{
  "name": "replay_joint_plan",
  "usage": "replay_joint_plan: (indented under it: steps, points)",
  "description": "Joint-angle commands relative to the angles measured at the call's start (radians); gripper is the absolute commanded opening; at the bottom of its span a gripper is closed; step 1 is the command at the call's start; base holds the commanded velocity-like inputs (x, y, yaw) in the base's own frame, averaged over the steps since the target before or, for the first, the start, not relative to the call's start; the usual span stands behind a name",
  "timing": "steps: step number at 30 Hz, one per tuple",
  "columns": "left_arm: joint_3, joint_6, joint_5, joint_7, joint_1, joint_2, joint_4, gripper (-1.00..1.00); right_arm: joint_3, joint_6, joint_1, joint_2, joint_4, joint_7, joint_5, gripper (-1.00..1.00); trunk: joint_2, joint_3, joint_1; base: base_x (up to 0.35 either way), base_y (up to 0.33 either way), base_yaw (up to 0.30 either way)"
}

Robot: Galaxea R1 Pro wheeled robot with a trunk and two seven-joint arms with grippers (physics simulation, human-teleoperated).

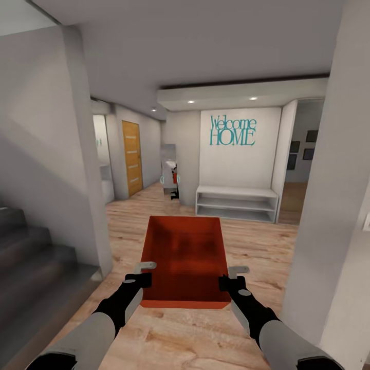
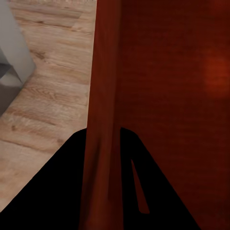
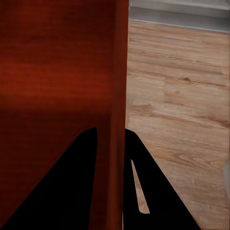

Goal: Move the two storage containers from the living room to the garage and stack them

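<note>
One orange-red storage container (image 1: 185, 257) hangs in front of me above the light wood plank floor, held by both arms. My left gripper (image 1: 145, 275) is shut on its left side wall near the close corner. My right gripper (image 1: 229, 277) is shut on the right side wall. In the left wrist view the thin wall (image 2: 101, 120) runs between the black fingers of the left gripper (image 2: 101, 191). The right wrist view shows the same: the wall (image 3: 117, 72) is pinched in the right gripper (image 3: 111, 187). The container is empty. The garage and its concrete floor are out of view.
I am in a hallway. Grey stairs (image 1: 31, 257) and a white pillar (image 1: 67, 154) stand at the left, a white wall (image 1: 329, 205) close at the right. Ahead are a white low shelf (image 1: 236, 203) under a "Welcome HOME" sign (image 1: 232, 130), a mirror (image 1: 169, 172) and a wooden door (image 1: 132, 156).
</note>
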Motion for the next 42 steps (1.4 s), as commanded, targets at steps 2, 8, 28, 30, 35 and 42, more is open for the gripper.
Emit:
replay_joint_plan:
  steps: [2,8,28,30,35,42]
  points:
    - [0.033,-0.016,-0.019,0.014,-0.001,0.03,-0.012,-1.0,-0.002,-0.002,0.0,-0.001,0.003,-0.009,-0.005,-1.0,-0.001,-0.001,0.001,0.322,0.0,0.0]
    - [0.033,-0.016,-0.019,0.014,-0.001,0.03,-0.012,-1.0,-0.002,-0.001,0.0,-0.002,0.003,-0.009,-0.005,-1.0,-0.001,-0.001,0.001,0.322,0.0,0.0]
    - [0.033,-0.016,-0.019,0.014,-0.001,0.035,-0.012,-1.0,-0.002,-0.001,0.0,-0.001,0.003,-0.01,-0.005,-1.0,-0.001,-0.001,0.001,0.322,0.0,0.0]
    - [0.033,-0.016,-0.019,0.014,-0.001,0.036,-0.012,-1.0,-0.002,-0.002,0.0,-0.001,0.003,-0.01,-0.005,-1.0,-0.001,-0.001,0.001,0.322,0.0,0.0]
    - [0.033,-0.016,-0.019,0.014,-0.001,0.036,-0.013,-1.0,-0.002,-0.003,0.0,0.0,0.003,-0.01,-0.005,-1.0,-0.001,-0.001,0.001,0.322,0.0,0.0]
    - [0.033,-0.016,-0.019,0.014,-0.001,0.036,-0.013,-1.0,-0.002,-0.004,0.0,0.0,0.003,-0.01,-0.005,-1.0,-0.001,-0.001,0.001,0.322,0.0,0.0]
